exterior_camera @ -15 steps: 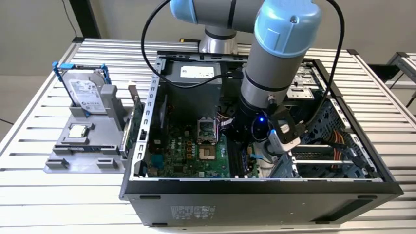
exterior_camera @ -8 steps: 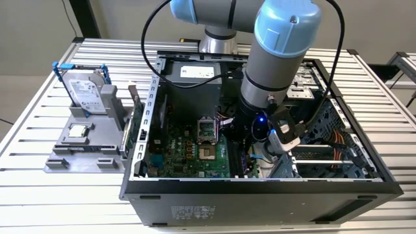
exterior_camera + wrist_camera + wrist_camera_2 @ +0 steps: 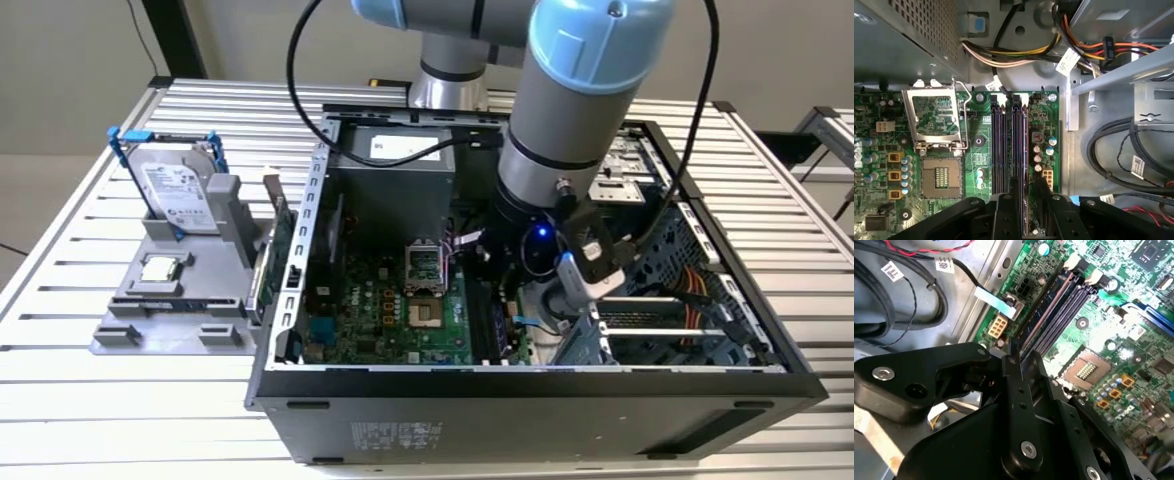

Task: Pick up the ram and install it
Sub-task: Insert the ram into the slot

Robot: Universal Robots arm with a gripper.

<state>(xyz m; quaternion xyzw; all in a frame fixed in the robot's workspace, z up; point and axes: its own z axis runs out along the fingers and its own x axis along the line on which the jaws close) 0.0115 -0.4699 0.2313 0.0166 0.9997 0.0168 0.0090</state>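
My gripper is down inside the open computer case, over the long black memory slots at the motherboard's edge. Its black fingers are shut on the ram, a thin stick seen edge-on. In the second wrist view the ram runs away from the fingertips as a narrow brownish line along one slot. In the first wrist view the ram lines up with a slot of the right-hand pair, and the gripper holds it near one end. I cannot tell whether the ram is seated or just above the slot.
The open processor socket and its raised lid lie beside the slots. Black cables and a metal drive cage crowd the other side. Outside the case, at the exterior view's left, a grey holder carries a hard drive.
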